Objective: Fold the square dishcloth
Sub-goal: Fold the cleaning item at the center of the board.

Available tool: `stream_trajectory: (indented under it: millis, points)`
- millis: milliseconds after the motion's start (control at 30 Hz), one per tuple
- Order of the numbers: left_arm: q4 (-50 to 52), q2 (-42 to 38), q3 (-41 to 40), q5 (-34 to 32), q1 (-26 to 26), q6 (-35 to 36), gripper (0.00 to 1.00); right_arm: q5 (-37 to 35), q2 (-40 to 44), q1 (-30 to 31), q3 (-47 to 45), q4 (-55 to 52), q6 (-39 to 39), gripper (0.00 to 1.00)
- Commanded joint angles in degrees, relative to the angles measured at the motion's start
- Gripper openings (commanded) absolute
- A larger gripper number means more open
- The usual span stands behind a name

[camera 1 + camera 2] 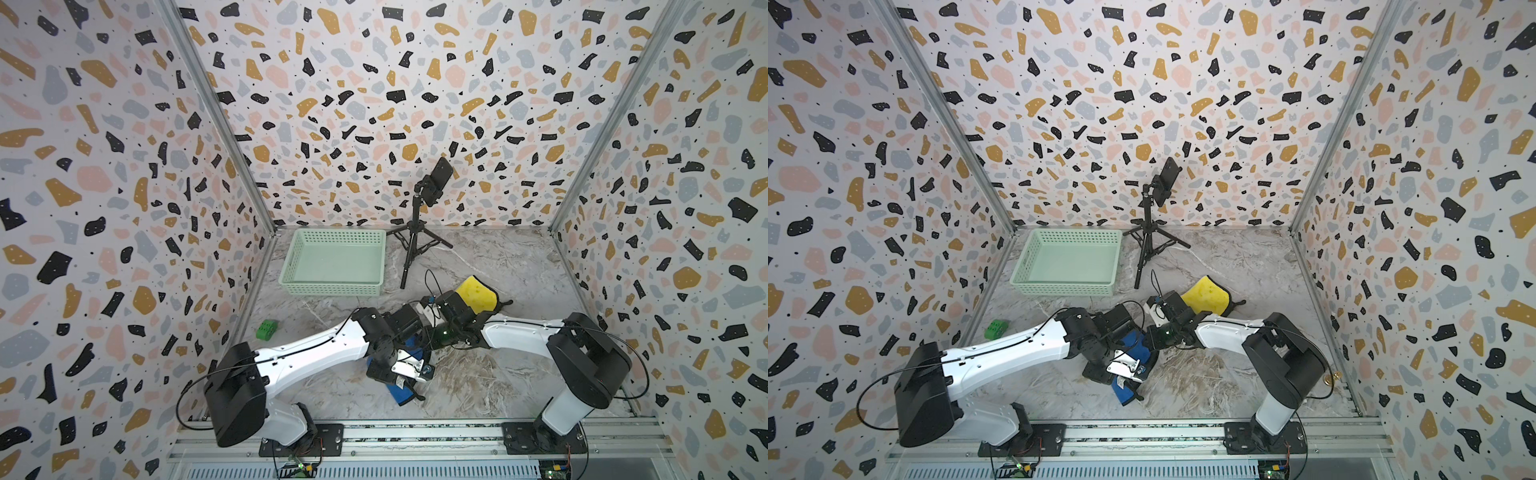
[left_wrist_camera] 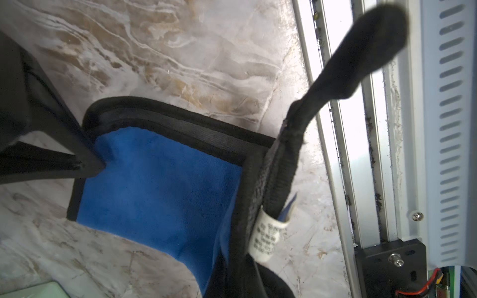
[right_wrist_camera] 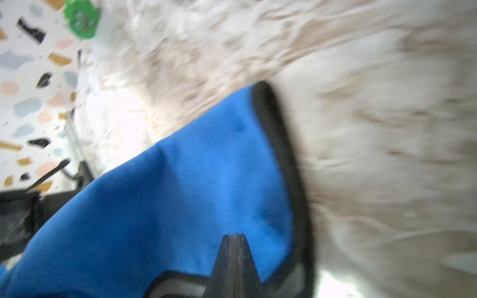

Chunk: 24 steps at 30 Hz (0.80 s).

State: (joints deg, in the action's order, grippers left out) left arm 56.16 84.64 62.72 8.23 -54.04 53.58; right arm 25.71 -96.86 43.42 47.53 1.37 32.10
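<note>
The square dishcloth is blue with a black border, a black hanging loop and a white label. It lies partly lifted off the marble table at the front middle, mostly hidden under the arms in both top views. My left gripper is shut on the cloth's border by the label. My right gripper is shut too, its tips pinching the blue cloth near another edge. Its dark fingers show in the left wrist view, pressed into the cloth.
A mint green basket stands at the back left. A phone on a black tripod is behind the arms. A yellow cloth lies to the right of it. A green block sits by the left wall. The metal rail runs along the front edge.
</note>
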Motion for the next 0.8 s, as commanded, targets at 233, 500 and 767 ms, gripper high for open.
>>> stream_trajectory:
  millis: [233, 500, 767]
  points:
    - [6.1, 11.8, 10.8, 3.7, 5.8, 7.9, 0.0, 0.7, -6.9, 0.5, 0.3, 0.6, 0.5, 0.0]
    - [7.0, 21.4, 18.9, 2.1, 10.1, 12.3, 0.0, 4.2, -0.7, -2.7, -4.7, 5.6, 3.0, 0.0]
    - [1.5, 22.8, 19.0, -1.0, 13.2, 12.9, 0.23, 7.1, -3.2, -4.2, -5.2, 8.6, 5.2, 0.0]
